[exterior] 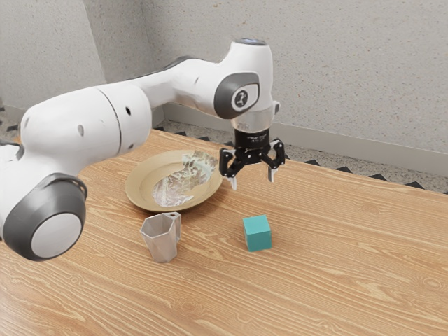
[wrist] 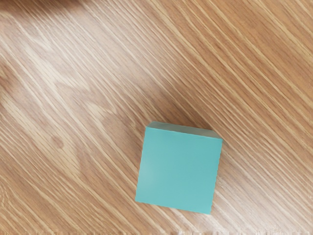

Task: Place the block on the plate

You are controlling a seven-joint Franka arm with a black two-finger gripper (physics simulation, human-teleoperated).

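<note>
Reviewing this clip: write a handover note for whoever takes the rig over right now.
Gripper: open and empty, fingers pointing down, raised above the table.
Teal block: on the bare table, beside the gray mug, not touching it.
Plate: on the table behind the mug in the exterior view, with a crumpled clear-looking item on it.
Done: no grasp, no placement.
Left: lower, grip the block, lift, carry it to the plate, release.

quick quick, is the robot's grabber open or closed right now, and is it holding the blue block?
Gripper: open, holding nothing; the blue block sits on the table below it.
</note>
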